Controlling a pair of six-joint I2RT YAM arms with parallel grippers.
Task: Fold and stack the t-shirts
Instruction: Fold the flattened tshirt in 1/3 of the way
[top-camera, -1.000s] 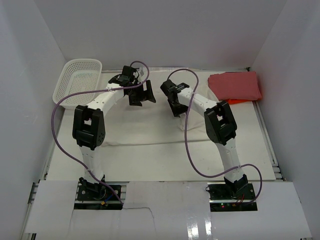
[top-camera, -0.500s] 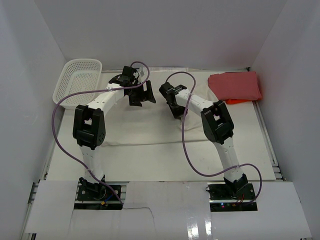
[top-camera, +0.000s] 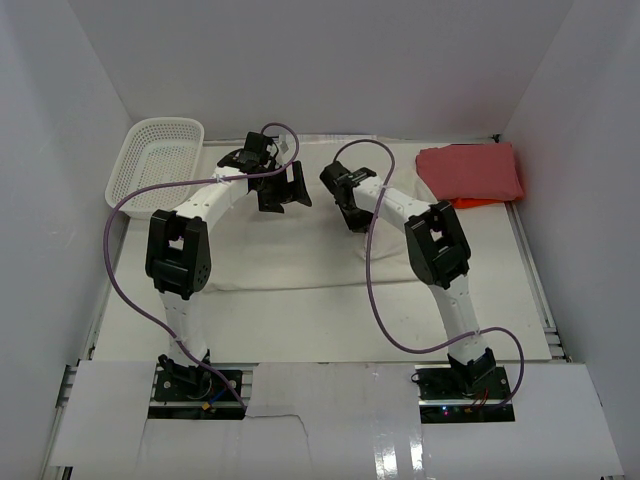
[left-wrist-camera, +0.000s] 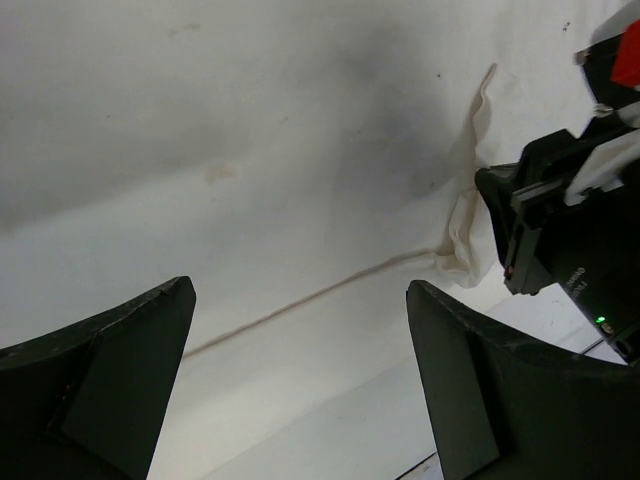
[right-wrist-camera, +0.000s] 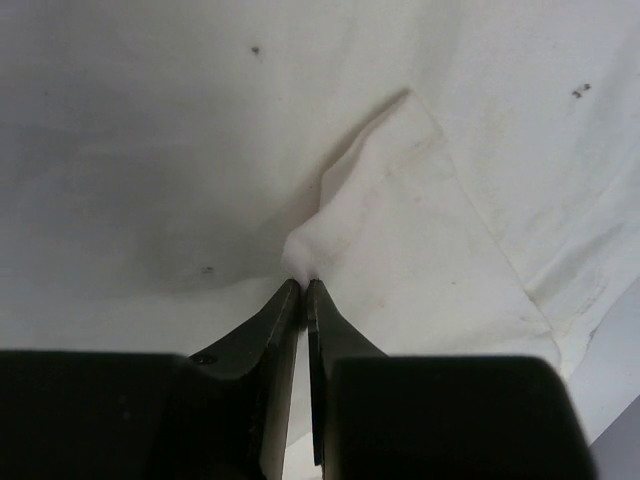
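The cream-white t-shirt (top-camera: 285, 250) lies spread flat across the middle of the table. A folded red t-shirt (top-camera: 470, 170) rests at the back right. My right gripper (top-camera: 352, 215) is down on the white t-shirt (right-wrist-camera: 420, 230), jaws shut on a small raised pinch of its cloth (right-wrist-camera: 303, 283). My left gripper (top-camera: 285, 188) hovers over the shirt's far part with its jaws wide open and nothing between them (left-wrist-camera: 300, 290). In the left wrist view the shirt's hem (left-wrist-camera: 330, 285) runs across below, and the right gripper (left-wrist-camera: 570, 230) shows at the right beside a bunched cloth edge.
A white mesh basket (top-camera: 160, 155) stands at the back left corner. White walls enclose the table on three sides. Purple cables loop off both arms above the cloth.
My right gripper's jaws have closed onto a pinch of the white t-shirt. The left gripper has stayed open in place.
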